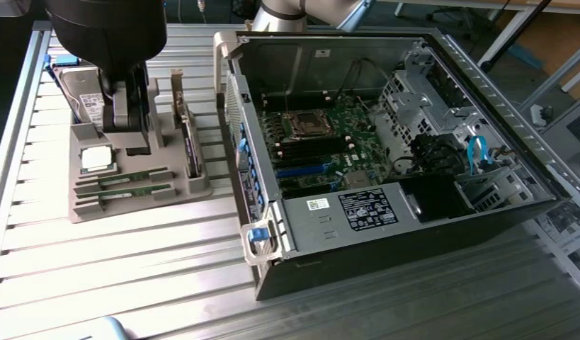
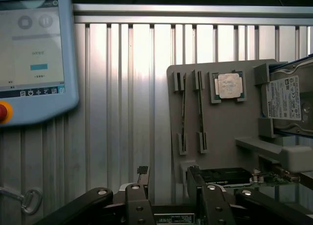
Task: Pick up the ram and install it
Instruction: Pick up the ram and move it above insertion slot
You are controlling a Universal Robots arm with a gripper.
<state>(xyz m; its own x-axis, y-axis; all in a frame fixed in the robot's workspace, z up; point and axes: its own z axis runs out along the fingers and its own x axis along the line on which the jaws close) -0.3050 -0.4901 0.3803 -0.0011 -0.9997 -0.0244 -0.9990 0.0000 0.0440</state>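
The fingers of the gripper are spread apart and nothing is held between them; bare slats of the table are seen through the gap. Close beside one fingertip a dark card is seen.

Ahead of the fingertips and apart from them, the ram stands on edge in the grey tray, caught at each end by a small bracket. It lies roughly in line with the gap between the fingers, its length running away from them. A second stick stands just beside it, parallel, more in line with one finger. Further out on the tray the processor and the hard drive are seated.

The step in hand is judged to be the approach for the pick; the ram has not been lifted. To be done well, the gap should be centred over the one stick, and the pads set to close across its thin faces near mid-length, clear of both brackets. One finger has to be passed into the narrow space between the two sticks, so the neighbour is likely to be knocked if the alignment is off. The board should be drawn straight out of its brackets, not levered. The open computer case stands well apart from the fingers.
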